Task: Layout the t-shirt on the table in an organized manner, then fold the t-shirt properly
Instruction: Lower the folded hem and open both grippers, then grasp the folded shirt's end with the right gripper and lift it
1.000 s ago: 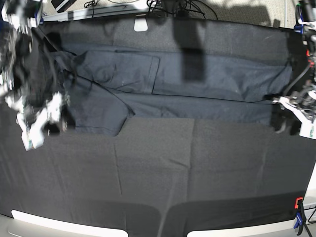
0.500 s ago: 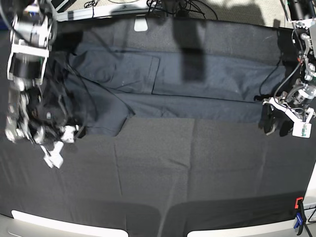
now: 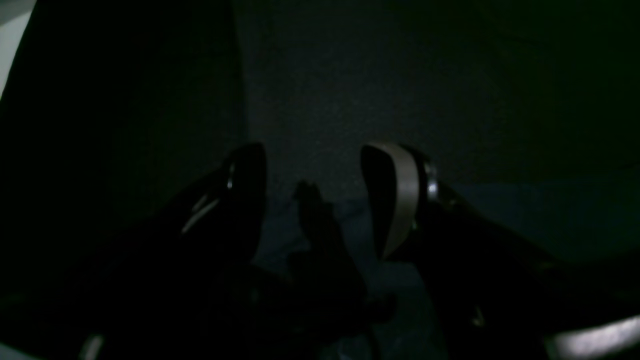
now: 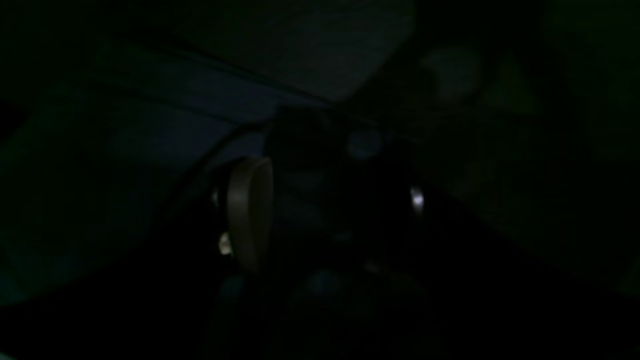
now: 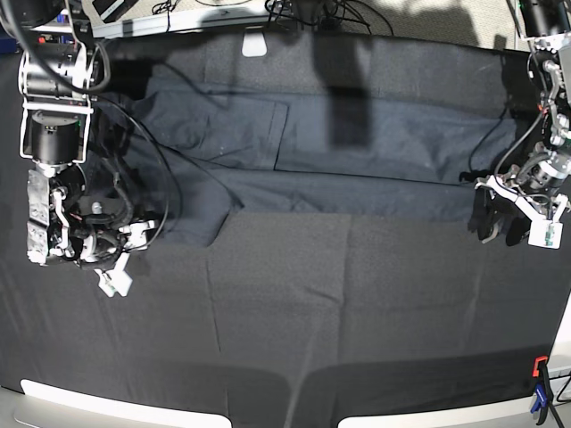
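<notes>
1. The t-shirt (image 5: pixel 294 147) — dark navy, wrinkled — lies spread in a long band across the far half of the table (image 5: pixel 357 303), one sleeve folded over its middle.
2. Left tool (image 5: pixel 500 225): jaws released and standing apart, nothing between them; it hangs at the garment's hem end, the bluish cloth just below and behind its fingertips (image 3: pixel 400 195) in the left wrist view.
3. Right tool (image 5: pixel 111 245): jaws parted and empty, low over the opposite end of the shirt; a dark cable (image 5: pixel 156 169) loops just above it.
4. Right wrist view — very dim; one pale finger pad (image 4: pixel 250 215) shows, with shirt fabric beyond it.
</notes>
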Motion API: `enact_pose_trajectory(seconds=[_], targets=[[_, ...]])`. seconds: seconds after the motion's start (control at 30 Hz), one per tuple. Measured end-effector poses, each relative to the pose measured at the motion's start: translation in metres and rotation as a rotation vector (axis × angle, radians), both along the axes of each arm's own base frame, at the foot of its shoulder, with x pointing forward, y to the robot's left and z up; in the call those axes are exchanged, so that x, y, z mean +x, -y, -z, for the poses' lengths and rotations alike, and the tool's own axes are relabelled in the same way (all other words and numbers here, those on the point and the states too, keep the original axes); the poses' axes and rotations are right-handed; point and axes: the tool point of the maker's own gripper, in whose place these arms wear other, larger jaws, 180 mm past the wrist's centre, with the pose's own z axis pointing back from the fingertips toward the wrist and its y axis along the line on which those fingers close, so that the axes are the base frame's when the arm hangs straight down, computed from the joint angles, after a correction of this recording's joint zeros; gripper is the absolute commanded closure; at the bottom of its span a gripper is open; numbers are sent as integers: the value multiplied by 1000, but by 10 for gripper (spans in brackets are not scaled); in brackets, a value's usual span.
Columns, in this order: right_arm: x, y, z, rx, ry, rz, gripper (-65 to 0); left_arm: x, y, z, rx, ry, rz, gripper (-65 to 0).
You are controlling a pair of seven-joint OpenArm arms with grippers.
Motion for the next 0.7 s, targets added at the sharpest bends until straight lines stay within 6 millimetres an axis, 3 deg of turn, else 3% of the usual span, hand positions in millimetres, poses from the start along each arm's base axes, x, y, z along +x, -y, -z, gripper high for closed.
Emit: enact_pose_trajectory(seconds=[0.3, 0.47, 0.63, 0.7], targets=[[11, 8, -9, -8, 50, 13, -324, 0, 0, 0, 0, 0, 0, -309], [9, 15, -5, -53, 45, 21, -324, 0, 0, 0, 0, 0, 0, -309], [4, 7, 3, -40, 31, 21, -322, 0, 0, 0, -1, 0, 0, -309], [5, 2, 4, -35, 29, 16, -272, 0, 0, 0, 0, 0, 0, -309]])
